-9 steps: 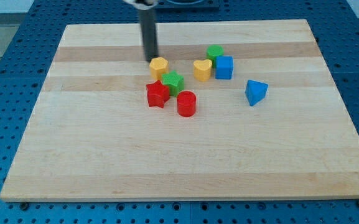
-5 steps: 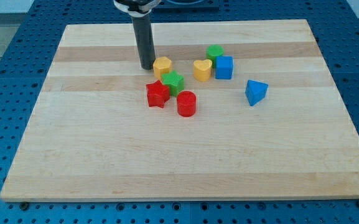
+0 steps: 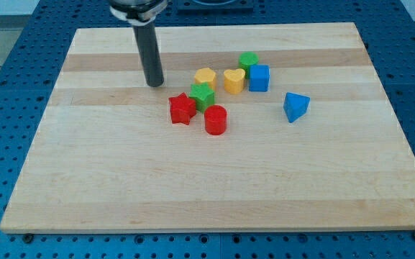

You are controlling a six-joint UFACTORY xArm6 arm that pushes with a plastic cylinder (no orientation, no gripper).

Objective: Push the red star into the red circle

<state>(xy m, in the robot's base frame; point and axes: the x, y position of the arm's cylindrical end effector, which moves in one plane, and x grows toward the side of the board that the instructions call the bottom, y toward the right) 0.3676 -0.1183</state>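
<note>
**Rod slides left; yellow block ends up nearer the heart**

Since the earlier frames, my tip (image 3: 154, 83) has travelled toward the view's left, and the yellow hexagonal block (image 3: 205, 78) has shifted right, now just beside the yellow heart (image 3: 234, 80). The rod carries no fingers, so there is nothing to open or close; it touches no block. From the tip, the red star (image 3: 182, 108) lies at about 4 o'clock, near but apart. The red circle (image 3: 216, 119), a short cylinder, sits at about 4 o'clock from the star, just beside it. A green star (image 3: 202, 95) is tight against the red star at its 1 o'clock. Near the heart are a green cylinder (image 3: 248, 60) and a blue cube (image 3: 259, 78). A blue triangular block (image 3: 295, 106) stands apart at the cluster's 3 o'clock on the wooden board (image 3: 193, 187).
</note>
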